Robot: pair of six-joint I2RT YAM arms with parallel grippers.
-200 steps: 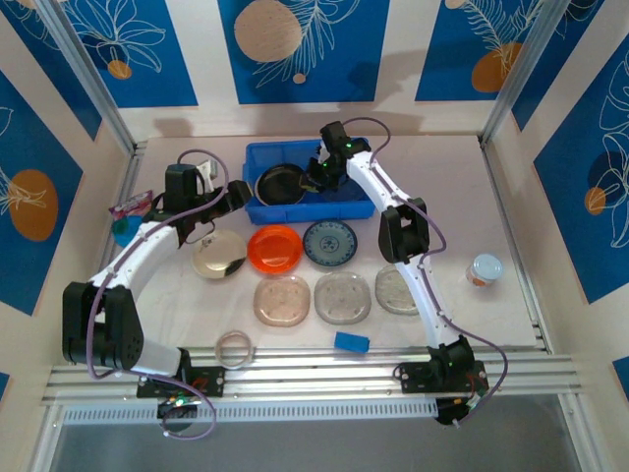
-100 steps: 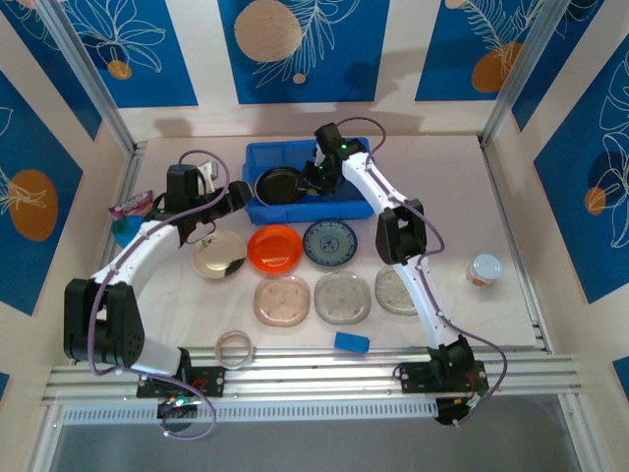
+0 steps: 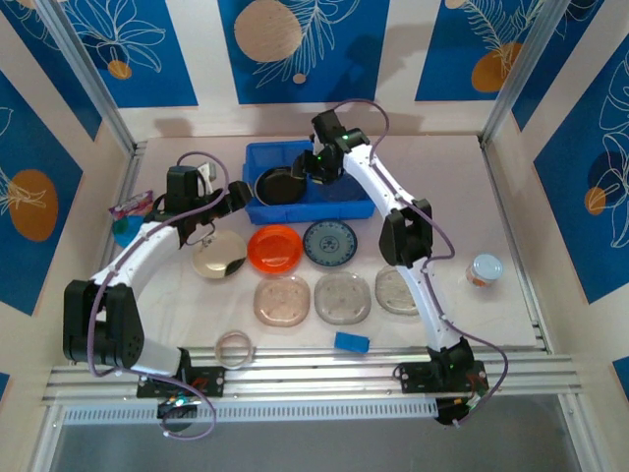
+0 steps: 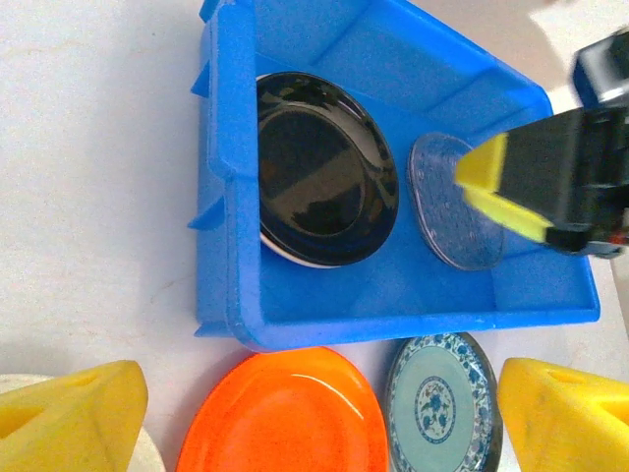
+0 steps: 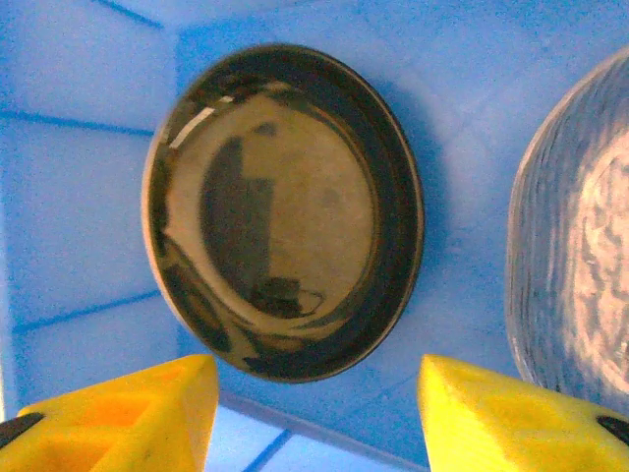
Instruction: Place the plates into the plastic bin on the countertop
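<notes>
Left to right in the top view: the left gripper [image 3: 234, 196] sits at about 9 o'clock of the bright blue rectangular plastic bin [image 3: 346, 207], just outside its wall. Its fingers are wide apart and empty, and they've spread a bit more over the last second. At 7 o'clock of the bin, the shiny silver round plate [image 3: 218, 258] hasn't budged on the pale beige countertop [image 3: 462, 197].

Inside the bin, the glossy black round plate [image 3: 276, 185] takes up the 9 o'clock half.

Now the actual news. The right gripper [image 3: 313, 173] was pinched nearly shut low in the bin a second ago. Its fingers have now come apart and it has pulled up a touch toward 12 o'clock. The clear textured round plate [image 4: 447, 202] lies in the bin at 3 o'clock of the black one, just beside it. The right wrist view shows nothing between the yellow pads. One pad hangs over the clear plate's edge in the left wrist view, and I can't tell if it touches. I'd call that a finished drop, so two plates are in.

Still out at 6 o'clock of the bin are the orange round plastic plate [image 3: 275, 248] and the blue-and-white patterned round plate [image 3: 329, 242]. Past them sits a row of three translucent round plates [image 3: 342, 297]. With the silver one that's six to go. My guess is the left arm, already open and close by, takes the silver or the orange next.
</notes>
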